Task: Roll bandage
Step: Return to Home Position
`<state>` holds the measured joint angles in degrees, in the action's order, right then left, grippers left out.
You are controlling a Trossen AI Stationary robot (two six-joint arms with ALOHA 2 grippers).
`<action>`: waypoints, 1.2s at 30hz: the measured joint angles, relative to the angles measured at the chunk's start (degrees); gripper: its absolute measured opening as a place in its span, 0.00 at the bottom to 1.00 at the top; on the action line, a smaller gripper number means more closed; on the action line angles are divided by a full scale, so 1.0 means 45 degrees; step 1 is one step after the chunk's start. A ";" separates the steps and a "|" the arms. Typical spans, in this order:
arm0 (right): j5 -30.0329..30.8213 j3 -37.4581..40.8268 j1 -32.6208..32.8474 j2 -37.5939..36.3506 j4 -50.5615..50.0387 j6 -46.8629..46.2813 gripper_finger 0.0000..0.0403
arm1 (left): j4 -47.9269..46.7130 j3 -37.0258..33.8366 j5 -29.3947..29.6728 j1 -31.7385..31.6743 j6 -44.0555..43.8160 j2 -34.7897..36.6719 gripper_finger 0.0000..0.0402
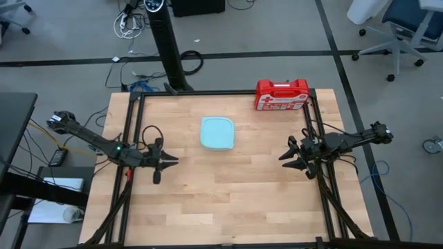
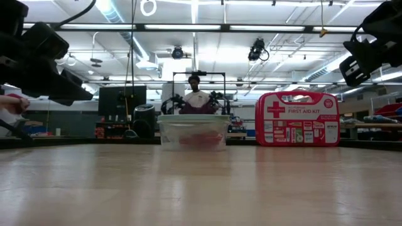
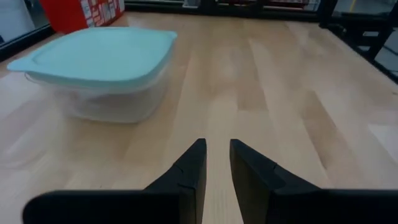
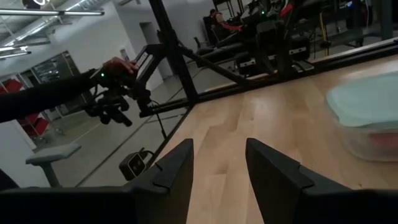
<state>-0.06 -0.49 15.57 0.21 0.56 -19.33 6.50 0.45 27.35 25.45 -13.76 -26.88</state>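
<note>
- The red bandage [image 2: 201,139] lies inside the plastic box [image 1: 217,132], and shows through its clear wall.
- The box stands with its pale blue lid on, near the middle of the worktop [image 1: 228,200], a little toward the far edge.
- The left claw [image 3: 216,144] hangs near the left edge, fingers slightly apart and empty.
- The right claw [image 4: 219,143] hangs near the right edge, fingers apart and empty.
- A red first-aid case [image 1: 282,95] stands at the far edge.

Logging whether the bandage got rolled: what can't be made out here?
Red mass in the closed container: low view, blurred by the cloudy wall; bandage or not, rolled or not, cannot tell.
High view: the pale blue lid hides the contents.
Low view: left pincer and right pincer partly cut off by edges.
</note>
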 joint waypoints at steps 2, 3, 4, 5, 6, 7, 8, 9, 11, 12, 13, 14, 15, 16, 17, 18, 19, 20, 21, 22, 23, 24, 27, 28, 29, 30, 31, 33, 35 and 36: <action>-0.0005 0.0000 0.0000 0.0000 0.0000 0.0000 0.37 | -0.0488 0.0000 0.0000 0.0000 0.0000 0.0356 0.19; -0.0005 0.0001 0.0000 0.0000 -0.0004 0.0000 0.37 | -0.0643 0.0000 -0.0009 0.0000 -0.0002 0.0501 0.19; -0.0005 0.0005 0.0011 0.0000 -0.0005 0.0000 0.37 | -0.0641 0.0000 -0.0014 0.0000 0.0000 0.0631 0.19; -0.0005 0.0005 0.0037 0.0000 -0.0005 0.0000 0.37 | -0.0641 0.0000 -0.0010 0.0000 0.0000 0.0776 0.19; 0.0000 0.0005 0.0074 0.0000 -0.0005 -0.0005 0.37 | -0.0641 0.0000 -0.0010 0.0000 0.0000 0.0926 0.19; -0.0006 0.0005 0.0119 0.0000 -0.0005 -0.0004 0.37 | -0.0641 0.0000 -0.0010 0.0000 0.0000 0.1074 0.19; -0.0019 0.0005 0.0165 0.0000 -0.0005 -0.0005 0.37 | -0.0641 0.0000 -0.0010 0.0000 0.0000 0.1214 0.19; -0.0019 0.0005 0.0205 0.0000 -0.0007 -0.0004 0.37 | -0.0641 0.0000 -0.0010 0.0000 0.0000 0.1351 0.19; -0.0019 0.0005 0.0279 0.0000 -0.0008 -0.0005 0.37 | -0.0646 0.0000 -0.0015 0.0000 0.0000 0.1601 0.19; -0.0019 0.0005 0.0320 0.0000 -0.0005 -0.0005 0.37 | -0.0646 0.0000 -0.0015 0.0000 0.0000 0.1734 0.19; -0.0017 0.0005 0.0369 0.0000 -0.0005 -0.0005 0.37 | -0.0646 0.0000 -0.0015 0.0000 0.0000 0.1868 0.19; -0.0019 0.0007 0.0414 0.0000 -0.0005 -0.0005 0.37 | -0.0646 0.0000 -0.0015 0.0000 0.0000 0.1982 0.19; -0.0019 0.0010 0.0454 0.0000 -0.0005 -0.0005 0.37 | -0.0650 0.0000 -0.0015 0.0000 0.0000 0.2081 0.19; -0.0019 0.0010 0.0489 0.0000 -0.0006 -0.0005 0.37 | -0.0650 0.0000 -0.0015 0.0000 0.0000 0.2171 0.19; -0.0019 0.0010 0.0516 0.0000 -0.0010 -0.0004 0.37 | -0.0650 -0.0005 -0.0016 0.0000 0.0000 0.2252 0.19; -0.0019 0.0010 0.0525 0.0000 -0.0007 -0.0005 0.37 | -0.0655 -0.0005 -0.0020 -0.0001 0.0000 0.2330 0.19; -0.0019 0.0010 0.0529 0.0000 -0.0010 0.0000 0.37 | -0.0655 -0.0005 -0.0024 -0.0001 0.0000 0.2406 0.19; -0.0019 0.0010 0.0529 0.0000 -0.0010 -0.0005 0.37 | -0.0660 -0.0005 -0.0024 -0.0010 0.0000 0.2476 0.19; -0.0019 0.0012 0.0529 0.0000 -0.0010 -0.0005 0.37 | -0.0660 -0.0005 -0.0030 -0.0022 0.0000 0.2528 0.19; -0.0019 0.0015 0.0529 0.0000 -0.0009 -0.0003 0.37 | -0.0665 -0.0005 -0.0042 -0.0061 0.0000 0.2565 0.19; -0.0019 0.0015 0.0529 0.0000 -0.0010 -0.0001 0.37 | -0.0665 -0.0005 -0.0049 -0.0127 0.0000 0.2598 0.19; -0.0019 0.0015 0.0525 0.0000 -0.0010 -0.0002 0.37 | -0.0665 -0.0005 -0.0045 -0.0210 0.0000 0.2630 0.19; -0.0019 0.0015 0.0523 0.0000 -0.0010 -0.0005 0.37 | -0.0670 -0.0005 -0.0049 -0.0503 0.0000 0.2672 0.19; -0.0019 0.0015 0.0519 0.0000 -0.0010 -0.0003 0.37 | -0.0670 -0.0005 -0.0049 -0.0610 0.0000 0.2668 0.19; -0.0019 0.0015 0.0510 0.0000 -0.0010 -0.0005 0.37 | -0.0670 -0.0005 -0.0049 -0.0720 0.0000 0.2668 0.19; -0.0019 0.0015 0.0481 0.0000 -0.0010 -0.0005 0.37 | -0.0670 -0.0005 -0.0049 -0.0834 0.0000 0.2668 0.19; -0.0019 0.0015 0.0445 0.0000 -0.0010 -0.0004 0.37 | -0.0674 -0.0005 -0.0049 -0.0927 0.0000 0.2681 0.19; -0.0019 0.0015 0.0368 0.0000 -0.0013 -0.0005 0.37 | -0.0675 -0.0005 -0.0049 -0.1113 0.0000 0.2893 0.19; -0.0019 0.0019 0.0283 0.0000 -0.0011 -0.0005 0.37 | -0.0675 -0.0005 -0.0049 -0.1265 0.0000 0.3209 0.19; -0.0019 0.0019 0.0236 0.0000 -0.0015 -0.0005 0.37 | -0.0675 -0.0005 -0.0052 -0.1336 0.0000 0.3381 0.19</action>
<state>-0.14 -0.40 16.64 0.21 0.49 -19.35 3.46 0.43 27.12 19.44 -13.76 -11.66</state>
